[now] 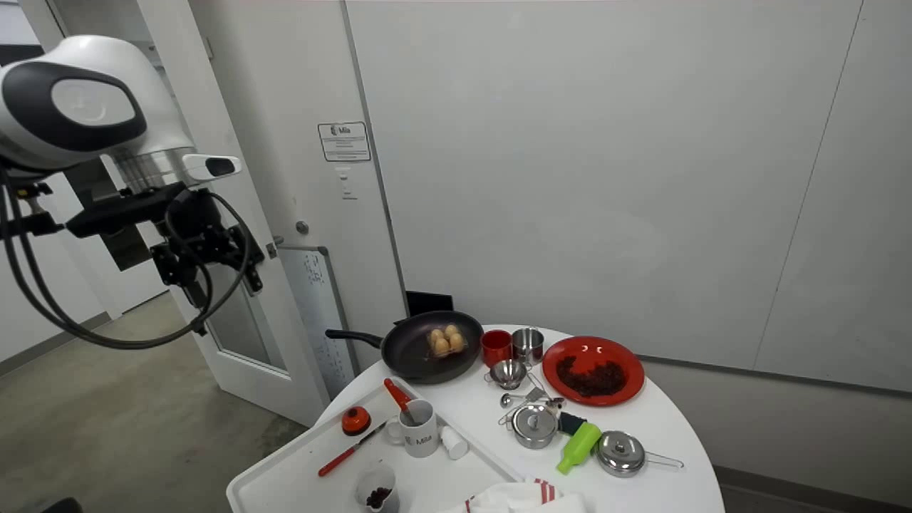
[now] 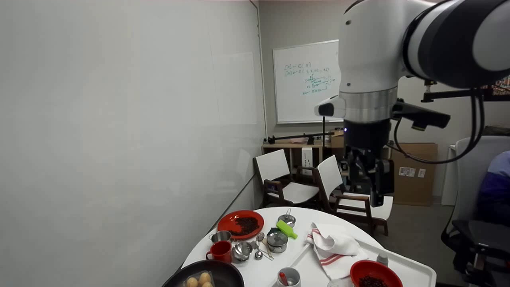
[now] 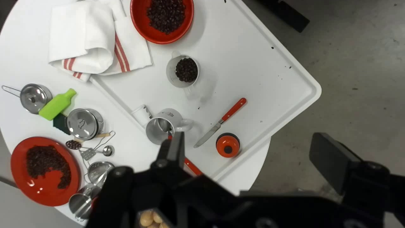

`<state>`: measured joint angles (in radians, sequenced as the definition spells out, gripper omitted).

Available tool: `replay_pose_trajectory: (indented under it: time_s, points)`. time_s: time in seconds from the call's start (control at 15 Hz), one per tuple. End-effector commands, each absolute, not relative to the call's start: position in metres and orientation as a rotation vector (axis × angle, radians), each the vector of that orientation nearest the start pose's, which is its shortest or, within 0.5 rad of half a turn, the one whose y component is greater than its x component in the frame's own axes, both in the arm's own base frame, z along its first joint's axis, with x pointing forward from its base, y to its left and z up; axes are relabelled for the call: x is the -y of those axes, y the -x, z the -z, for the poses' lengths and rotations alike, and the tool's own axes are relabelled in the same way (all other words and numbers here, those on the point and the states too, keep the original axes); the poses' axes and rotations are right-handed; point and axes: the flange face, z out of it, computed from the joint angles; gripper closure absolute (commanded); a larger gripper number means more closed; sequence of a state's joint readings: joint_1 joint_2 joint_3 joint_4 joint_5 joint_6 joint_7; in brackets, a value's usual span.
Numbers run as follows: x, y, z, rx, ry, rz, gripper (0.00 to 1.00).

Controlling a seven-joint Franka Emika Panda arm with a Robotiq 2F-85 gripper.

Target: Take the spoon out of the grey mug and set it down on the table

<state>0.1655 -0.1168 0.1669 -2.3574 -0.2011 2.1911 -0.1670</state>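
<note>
The pale grey mug (image 1: 422, 436) stands upright on the white tray; it also shows in the other views (image 2: 293, 275) (image 3: 172, 116). The spoon leans in the mug, its red handle (image 1: 397, 395) sticking out over the rim. In the wrist view the spoon's metal bowl (image 3: 163, 124) lies inside the mug, and a finger hides part of the handle (image 3: 192, 166). My gripper (image 3: 246, 141) is wide open and empty. In both exterior views the gripper (image 1: 228, 299) (image 2: 376, 195) hangs high above the table (image 1: 677, 420), apart from the mug.
On the tray (image 3: 253, 79) are a red-handled knife (image 3: 232, 109), an orange timer-like object (image 3: 227, 145), a measuring cup (image 3: 172, 74) and a red bowl (image 3: 186, 28). Beside it are a black pan (image 1: 406, 356), a towel (image 3: 82, 34), a red plate (image 3: 22, 164) and metal pots (image 3: 82, 123).
</note>
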Motion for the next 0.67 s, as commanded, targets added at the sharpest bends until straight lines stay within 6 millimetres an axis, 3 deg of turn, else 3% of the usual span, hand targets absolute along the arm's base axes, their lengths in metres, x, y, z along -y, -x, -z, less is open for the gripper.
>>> replay_pose_trajectory:
  time_s: [0.0,0.07,0.13,0.33,0.47,0.6]
  points:
    - [-0.156,-0.497,-0.324,1.055,3.161,-0.238,0.0]
    - [-0.156,-0.502,-0.315,1.042,3.161,-0.279,0.0]
    - [-0.154,-0.48,-0.33,1.038,3.152,-0.199,0.0]
    - [-0.155,-0.496,-0.308,1.034,3.139,-0.263,0.0]
    - [-0.141,-0.481,-0.305,0.995,3.177,-0.187,0.0]
    - [-0.137,-0.481,-0.298,0.91,3.207,-0.03,0.0]
